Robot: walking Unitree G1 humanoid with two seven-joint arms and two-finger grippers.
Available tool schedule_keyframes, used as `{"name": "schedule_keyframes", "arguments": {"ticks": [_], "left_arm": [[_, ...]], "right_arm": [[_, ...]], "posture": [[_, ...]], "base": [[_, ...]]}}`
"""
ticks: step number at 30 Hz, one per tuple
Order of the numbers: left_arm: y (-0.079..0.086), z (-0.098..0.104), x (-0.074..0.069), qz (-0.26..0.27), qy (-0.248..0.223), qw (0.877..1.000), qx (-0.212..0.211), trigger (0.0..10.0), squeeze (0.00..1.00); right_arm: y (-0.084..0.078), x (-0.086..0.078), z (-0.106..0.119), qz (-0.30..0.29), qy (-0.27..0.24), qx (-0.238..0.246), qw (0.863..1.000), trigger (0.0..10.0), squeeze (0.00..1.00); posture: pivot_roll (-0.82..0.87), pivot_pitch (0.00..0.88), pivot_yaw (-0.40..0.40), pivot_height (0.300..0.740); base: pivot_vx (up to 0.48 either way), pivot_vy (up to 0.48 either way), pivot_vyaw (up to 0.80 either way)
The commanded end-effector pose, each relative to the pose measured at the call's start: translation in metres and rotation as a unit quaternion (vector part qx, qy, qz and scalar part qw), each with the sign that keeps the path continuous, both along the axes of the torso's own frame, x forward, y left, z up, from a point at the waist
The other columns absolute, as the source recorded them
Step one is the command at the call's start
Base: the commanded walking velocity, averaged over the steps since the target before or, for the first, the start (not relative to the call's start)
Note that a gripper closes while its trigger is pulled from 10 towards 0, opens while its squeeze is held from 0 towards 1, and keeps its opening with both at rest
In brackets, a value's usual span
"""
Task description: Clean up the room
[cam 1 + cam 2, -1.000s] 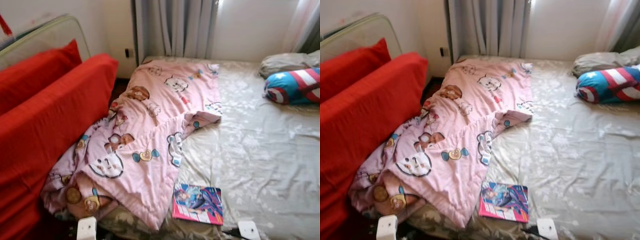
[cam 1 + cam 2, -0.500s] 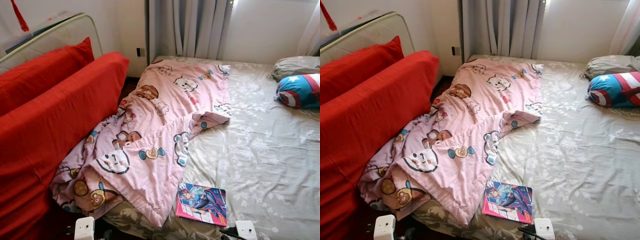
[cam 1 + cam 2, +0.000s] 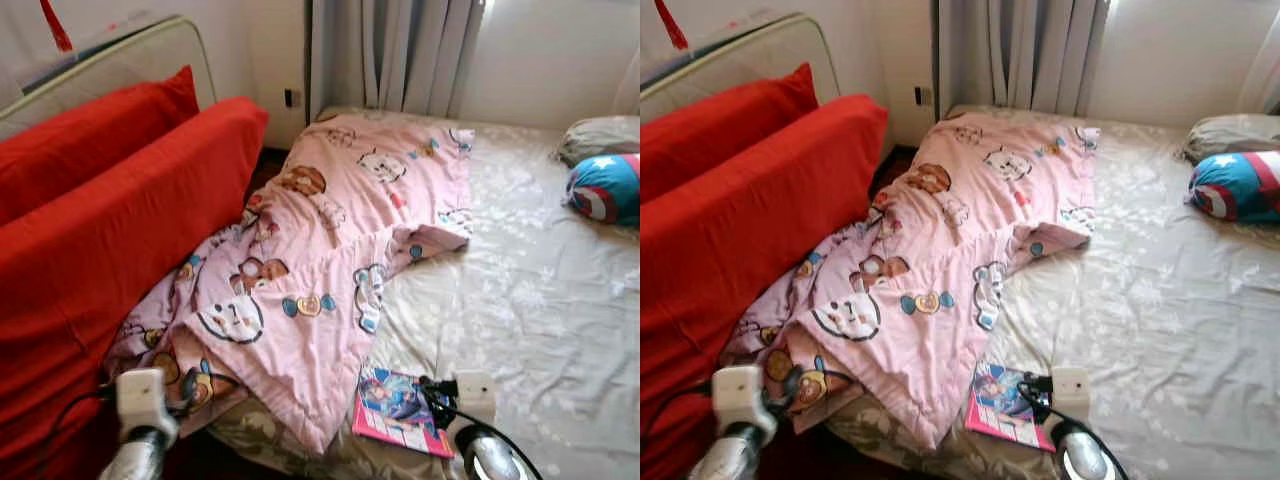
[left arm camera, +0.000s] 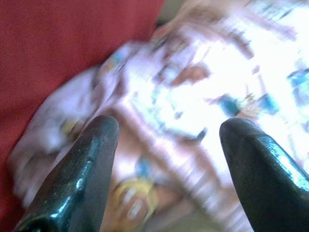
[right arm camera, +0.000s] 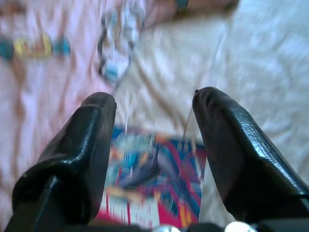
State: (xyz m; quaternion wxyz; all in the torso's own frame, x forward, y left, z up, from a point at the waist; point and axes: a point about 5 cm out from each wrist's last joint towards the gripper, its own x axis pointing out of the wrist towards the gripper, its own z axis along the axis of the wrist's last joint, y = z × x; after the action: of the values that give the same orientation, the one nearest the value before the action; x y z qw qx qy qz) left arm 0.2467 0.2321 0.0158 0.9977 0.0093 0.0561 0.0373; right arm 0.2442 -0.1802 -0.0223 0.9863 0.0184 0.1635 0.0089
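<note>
Both arms have risen into the lower frame, and the right gripper [image 5: 154, 159], fingers spread, hangs directly over the comic book [image 3: 395, 408] at the bed's [image 3: 540, 300] lower-centre edge, nearer than the spread left gripper [image 4: 166, 169].

No text, brand or number can be read anywhere; the book [image 3: 398, 410] on the bed has a colourful printed cover, but any lettering on it is too small and blurred to make out
</note>
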Motion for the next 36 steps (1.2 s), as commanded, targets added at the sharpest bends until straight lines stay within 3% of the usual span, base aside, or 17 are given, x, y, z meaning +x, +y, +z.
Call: {"name": "schedule_keyframes", "arguments": {"ticks": [1, 7, 12, 23, 36], "left_arm": [[0.003, -0.003, -0.006, 0.005, 0.012, 1.000, -0.003, 10.0, 0.00], [0.001, -0.005, -0.013, 0.002, 0.009, 1.000, -0.016, 10.0, 0.00], [-0.001, 0.003, -0.007, -0.010, -0.009, 1.000, -0.023, 10.0, 0.00], [-0.007, 0.011, -0.003, -0.022, -0.007, 0.999, -0.034, 10.0, 0.00], [-0.011, 0.020, 0.005, -0.015, -0.015, 0.999, -0.043, 10.0, 0.00]], "right_arm": [[-0.002, -0.002, 0.005, -0.012, -0.025, 0.000, 1.000, 10.0, 0.00], [-0.002, -0.005, 0.004, -0.025, -0.027, -0.011, 0.999, 10.0, 0.00], [-0.001, -0.004, 0.002, -0.032, -0.016, -0.024, 0.999, 10.0, 0.00], [0.000, 0.004, 0.011, -0.034, -0.035, -0.032, 0.998, 10.0, 0.00], [0.000, 0.012, 0.017, -0.036, -0.039, -0.034, 0.998, 10.0, 0.00]], "posture": [[-0.05, 0.000, -0.005, 0.740], [-0.04, 0.000, -0.007, 0.740], [-0.04, 0.000, -0.007, 0.740], [-0.05, 0.000, -0.009, 0.665], [-0.03, 0.005, -0.022, 0.665]], "base": [[0.000, 0.000, 0.00], [0.000, 0.000, 0.00], [0.000, 0.000, 0.00], [0.000, 0.000, 0.00], [0.000, 0.000, 0.00]]}}
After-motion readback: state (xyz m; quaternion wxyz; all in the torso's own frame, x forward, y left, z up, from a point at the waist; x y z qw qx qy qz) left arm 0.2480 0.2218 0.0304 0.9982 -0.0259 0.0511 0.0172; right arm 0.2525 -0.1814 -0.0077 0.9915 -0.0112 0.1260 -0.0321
